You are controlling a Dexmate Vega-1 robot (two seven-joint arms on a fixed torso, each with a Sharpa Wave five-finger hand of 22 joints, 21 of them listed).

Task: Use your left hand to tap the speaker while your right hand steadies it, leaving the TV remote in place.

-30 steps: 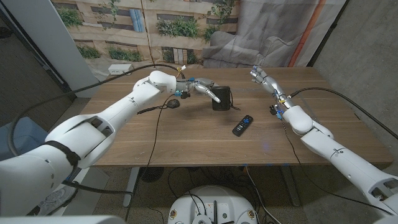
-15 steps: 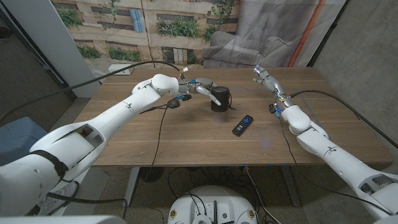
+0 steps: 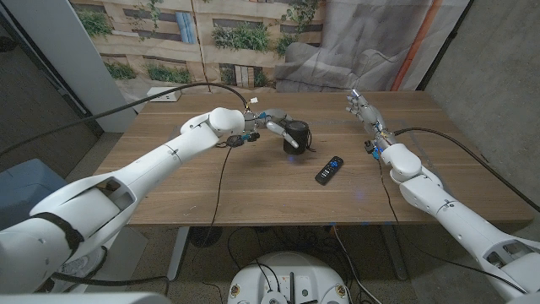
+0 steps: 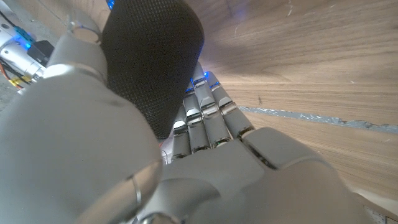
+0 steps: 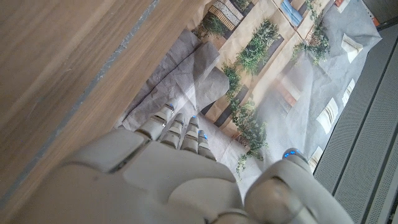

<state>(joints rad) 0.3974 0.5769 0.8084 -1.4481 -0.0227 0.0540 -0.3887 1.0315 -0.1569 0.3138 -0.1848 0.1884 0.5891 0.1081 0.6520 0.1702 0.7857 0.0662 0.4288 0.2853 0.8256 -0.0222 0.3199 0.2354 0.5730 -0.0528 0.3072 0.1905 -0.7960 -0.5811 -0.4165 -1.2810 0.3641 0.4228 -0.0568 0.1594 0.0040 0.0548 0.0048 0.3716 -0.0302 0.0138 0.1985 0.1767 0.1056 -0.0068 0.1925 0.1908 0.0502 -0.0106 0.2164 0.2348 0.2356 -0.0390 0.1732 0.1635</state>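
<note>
**Inspector:** Speaker [image 3: 296,135] first. Position?

**Onlooker:** Black, mesh-covered, held by the left hand just above the wooden table [image 3: 253,181], towards the far side and about midway across. It looks tilted rather than square upright, though I cannot say how far.

**Inspector:** Left hand [image 3: 278,128]?

**Onlooker:** Against the speaker on its left side. From the wrist camera the mesh body [image 4: 155,62] sits right against the palm [image 4: 81,143], with the fingers [image 4: 202,115] lying alongside it and reaching past underneath. Fingers curved about it, in contact. How firm the grip is, I cannot tell.

**Inspector:** Right hand [image 3: 363,108]?

**Onlooker:** Well apart from the speaker, out at the far right part of the table, raised above the wood. Fingers extended and parted, nothing in them. Its own camera shows the palm of the hand [image 5: 155,180] with fingers [image 5: 180,130] pointing towards the printed backdrop [image 5: 255,62] of plants and walls.

**Inspector:** TV remote [image 3: 329,170]?

**Onlooker:** Lying flat on the table, nearer the robot than the speaker and to its right, set at an angle. Neither hand touches it.

**Inspector:** Anything else on the table?

**Onlooker:** Black cables [image 3: 218,173] trailing across the table from the left arm, and a white box [image 3: 163,94] at the far left corner.
</note>
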